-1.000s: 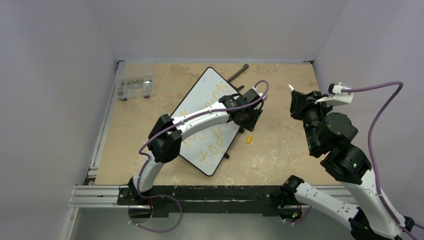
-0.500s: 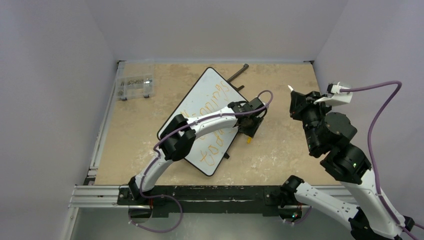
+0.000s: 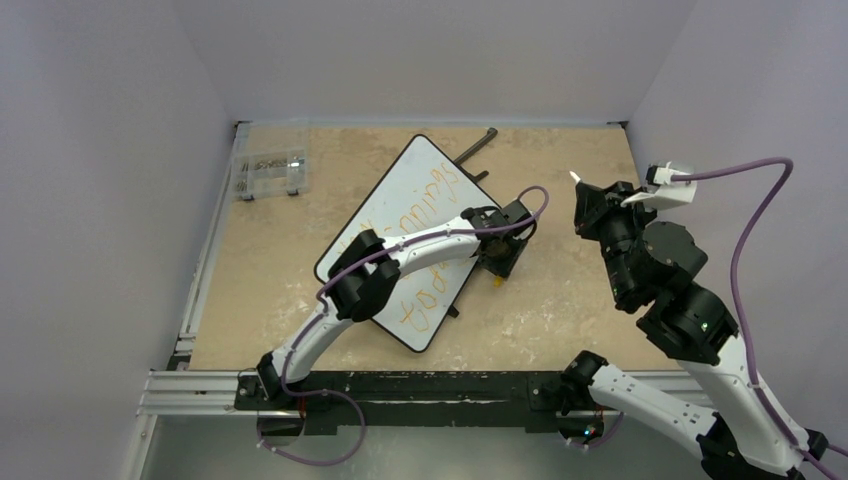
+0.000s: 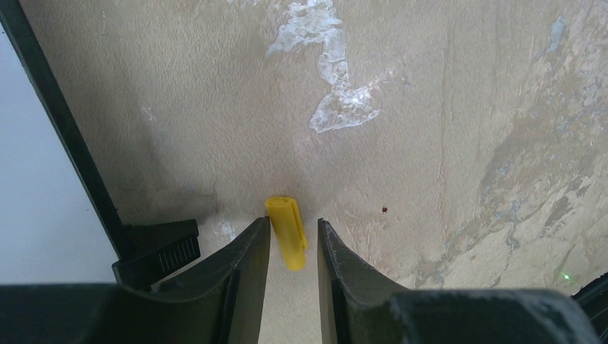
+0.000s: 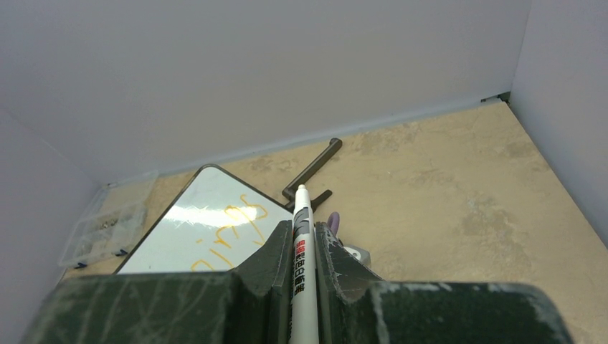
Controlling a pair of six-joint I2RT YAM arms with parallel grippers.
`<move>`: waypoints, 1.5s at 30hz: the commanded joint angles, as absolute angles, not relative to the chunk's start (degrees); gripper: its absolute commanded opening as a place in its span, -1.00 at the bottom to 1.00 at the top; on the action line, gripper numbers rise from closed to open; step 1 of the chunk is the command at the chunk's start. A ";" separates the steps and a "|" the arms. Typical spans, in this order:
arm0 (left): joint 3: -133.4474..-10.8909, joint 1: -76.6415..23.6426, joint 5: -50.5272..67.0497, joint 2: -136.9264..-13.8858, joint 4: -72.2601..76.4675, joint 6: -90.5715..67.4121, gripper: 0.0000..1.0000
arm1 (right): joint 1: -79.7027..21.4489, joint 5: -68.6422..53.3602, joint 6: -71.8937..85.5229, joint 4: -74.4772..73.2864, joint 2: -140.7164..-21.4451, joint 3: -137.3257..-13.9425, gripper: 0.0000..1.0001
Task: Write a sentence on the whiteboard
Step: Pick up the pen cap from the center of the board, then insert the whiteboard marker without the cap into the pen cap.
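The whiteboard (image 3: 425,165) lies slanted on the table, with the orange sentence (image 3: 432,196) partly hidden under my left arm. My left gripper (image 3: 497,262) is low over the table just off the board's right edge. In the left wrist view it (image 4: 292,224) is open, its fingers either side of a small yellow marker cap (image 4: 287,233) lying on the table. My right gripper (image 3: 592,203) is raised at the right, shut on a white marker pen (image 5: 301,240) with its tip (image 3: 575,177) pointing toward the back. The right wrist view shows the board (image 5: 186,236) and some of the lettering (image 5: 233,218).
A clear plastic parts box (image 3: 268,172) stands at the back left. A black L-shaped tool (image 3: 477,148) lies behind the board. The board's black rim (image 4: 64,129) and a foot (image 4: 158,247) are just left of my left fingers. Walls close in the table.
My left gripper has moved off the whiteboard's right edge and down to the table, around the yellow cap. The right arm has shifted slightly left with the pen.
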State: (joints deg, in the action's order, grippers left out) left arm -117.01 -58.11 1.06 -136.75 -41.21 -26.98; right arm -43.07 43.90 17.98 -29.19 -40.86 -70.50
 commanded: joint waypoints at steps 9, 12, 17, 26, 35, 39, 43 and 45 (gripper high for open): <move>-116.23 -56.77 4.91 -138.82 -36.81 -27.91 -0.65 | -43.02 42.80 18.40 -28.65 -41.77 -70.05 -1.00; -114.90 -56.79 6.84 -139.63 -35.58 -29.04 -0.86 | -43.07 42.96 18.42 -28.65 -41.83 -69.96 -1.00; -111.53 -56.78 9.09 -137.17 -32.57 -30.82 -1.00 | -43.04 43.73 18.79 -28.91 -41.16 -69.18 -1.00; -111.25 -55.02 10.74 -127.44 -32.98 -37.15 -1.00 | -43.07 44.35 19.02 -28.93 -38.44 -68.69 -1.00; -105.69 -51.78 9.04 -113.49 -32.19 -42.23 -1.00 | -43.07 40.84 17.94 -24.70 -34.60 -66.24 -1.00; -99.28 -48.86 9.02 -105.94 -28.21 -46.51 -1.00 | -43.07 36.37 17.19 -22.36 -34.22 -64.72 -1.00; -89.95 -45.50 8.31 -97.67 -21.39 -51.44 -1.00 | -43.04 32.63 16.31 -19.18 -34.28 -62.84 -1.00; -87.77 -43.92 7.12 -94.43 -21.44 -54.46 -1.00 | -43.03 30.48 16.13 -17.22 -34.47 -61.86 -1.00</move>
